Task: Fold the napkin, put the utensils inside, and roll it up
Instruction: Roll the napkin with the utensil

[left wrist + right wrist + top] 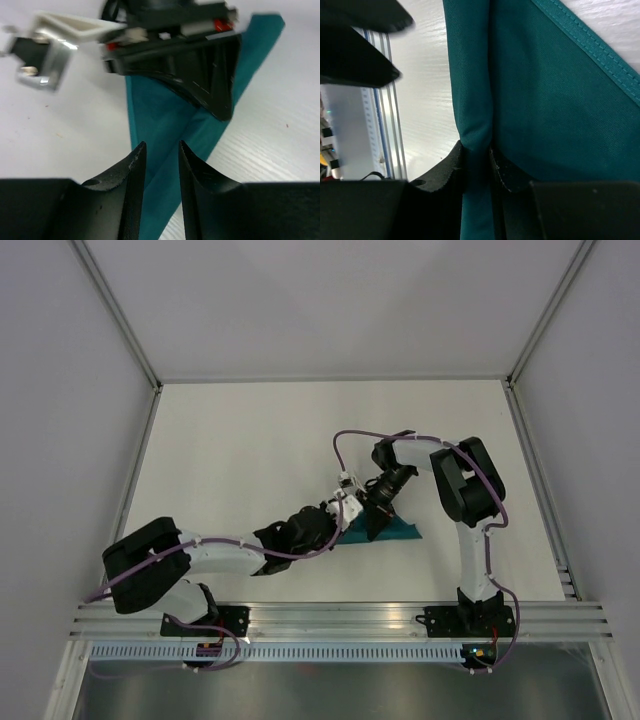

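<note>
The teal napkin (402, 531) lies partly rolled into a narrow wedge at the near middle of the table, under both grippers. My right gripper (476, 150) is shut on a rolled fold of the napkin (545, 100), the cloth pinched between its pads. My left gripper (162, 145) hovers just left of it with a narrow gap between its jaws. The napkin (160, 117) runs under that gap, and nothing is pinched there. The right gripper's black fingers (210, 75) press on the cloth just ahead. The utensils are hidden from every view.
The white table (250, 440) is walled by grey panels on three sides. An aluminium rail (340, 618) runs along the near edge, beside the arm bases. Both arms (300, 535) crowd together over the napkin.
</note>
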Controlling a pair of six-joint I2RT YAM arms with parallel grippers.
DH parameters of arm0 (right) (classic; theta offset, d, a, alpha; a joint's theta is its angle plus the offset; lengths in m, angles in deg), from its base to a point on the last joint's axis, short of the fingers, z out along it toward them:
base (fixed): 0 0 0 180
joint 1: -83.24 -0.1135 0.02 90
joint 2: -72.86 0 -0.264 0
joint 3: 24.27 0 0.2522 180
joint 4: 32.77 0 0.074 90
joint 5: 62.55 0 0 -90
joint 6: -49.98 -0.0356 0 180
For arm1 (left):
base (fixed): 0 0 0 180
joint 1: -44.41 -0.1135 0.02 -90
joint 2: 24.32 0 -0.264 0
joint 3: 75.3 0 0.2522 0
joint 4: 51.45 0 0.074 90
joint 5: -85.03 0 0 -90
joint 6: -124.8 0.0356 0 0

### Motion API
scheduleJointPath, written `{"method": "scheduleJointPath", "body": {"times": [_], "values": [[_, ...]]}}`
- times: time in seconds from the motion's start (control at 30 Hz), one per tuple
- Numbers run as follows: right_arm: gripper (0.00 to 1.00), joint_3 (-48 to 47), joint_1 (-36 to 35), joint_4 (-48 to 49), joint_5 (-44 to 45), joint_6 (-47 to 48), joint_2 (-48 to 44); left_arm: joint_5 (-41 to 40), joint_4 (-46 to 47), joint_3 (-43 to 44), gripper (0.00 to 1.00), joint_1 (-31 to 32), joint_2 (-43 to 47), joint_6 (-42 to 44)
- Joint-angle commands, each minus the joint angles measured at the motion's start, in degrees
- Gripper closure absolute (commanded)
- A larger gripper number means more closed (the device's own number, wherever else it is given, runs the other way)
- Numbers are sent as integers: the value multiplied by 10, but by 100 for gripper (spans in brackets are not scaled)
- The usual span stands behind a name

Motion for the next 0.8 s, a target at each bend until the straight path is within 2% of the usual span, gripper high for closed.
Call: {"method": "scheduleJointPath", "body": {"times": [0.0,0.27,0.77], "values": [[86,9,-3,44,112,28,53,-46,25,23,62,51,-43,121],[86,1,1,43,112,18,62,-41,31,44,59,114,-118,171],[86,-3,6,41,111,13,69,-67,65,66,56,131,-204,248]]}}
